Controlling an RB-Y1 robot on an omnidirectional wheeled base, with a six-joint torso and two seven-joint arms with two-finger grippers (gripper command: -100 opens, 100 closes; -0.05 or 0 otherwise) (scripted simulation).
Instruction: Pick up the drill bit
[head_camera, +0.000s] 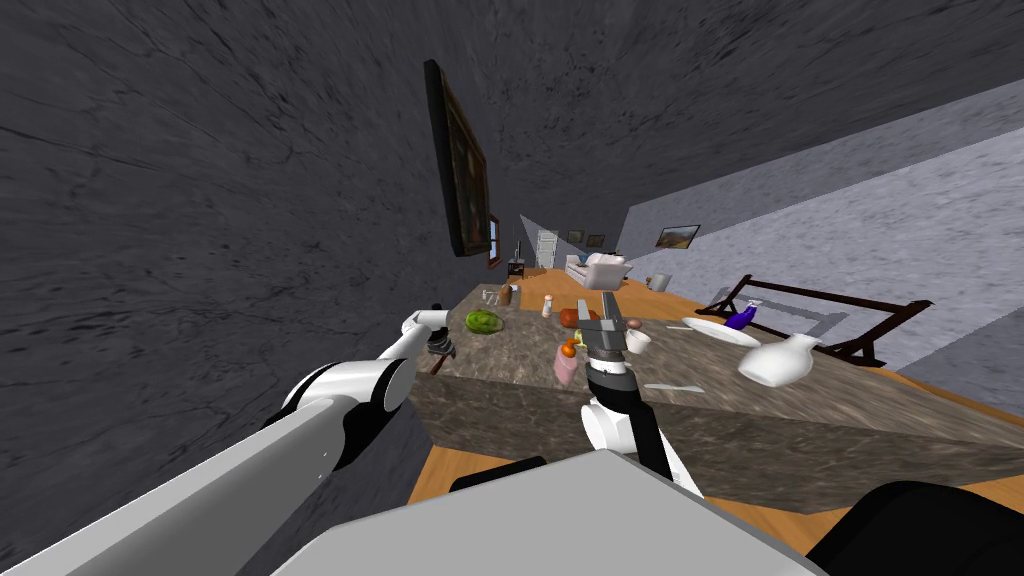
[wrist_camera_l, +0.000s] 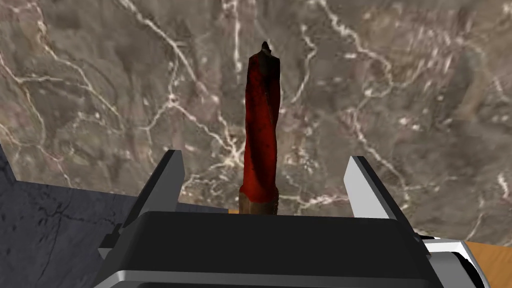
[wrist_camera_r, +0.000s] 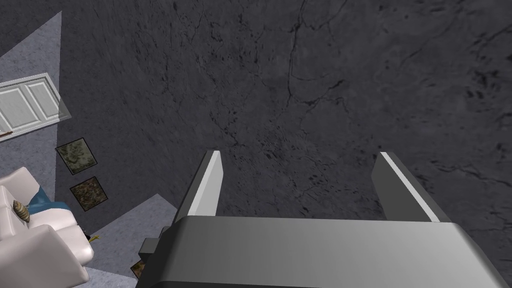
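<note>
One red drill bit (wrist_camera_l: 261, 125) lies on the marbled table (wrist_camera_l: 400, 100) near its edge. It sits inside the left tool (wrist_camera_l: 265, 156), which is spread wide and not touching it. The right tool (wrist_camera_r: 299, 153), also spread, is raised above the table's middle.

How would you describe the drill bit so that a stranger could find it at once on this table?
Find the long brown stone-topped table with white veins, and go to its edge beside the dark wall, where the left gripper hangs open. The drill bit lies there, framed by its fingers: a slim, twisted red rod with a dark tip, unlike the round green thing nearby.
</note>
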